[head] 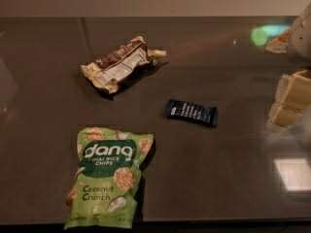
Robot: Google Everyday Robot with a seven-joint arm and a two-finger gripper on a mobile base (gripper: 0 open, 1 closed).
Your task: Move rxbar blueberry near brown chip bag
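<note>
The rxbar blueberry (191,112) is a small flat navy-blue bar with white lettering, lying near the middle of the dark table. The brown chip bag (121,63) is wrinkled, dark brown with cream edges and a white label, lying up and to the left of the bar, well apart from it. My gripper (290,101) shows at the right edge as pale yellow-cream finger parts, to the right of the bar and not touching it.
A larger light-green "dang" coconut crunch bag (110,177) lies at the front left. The dark glossy table (228,169) runs across the view; its front edge is along the bottom and a wall stands behind its far edge.
</note>
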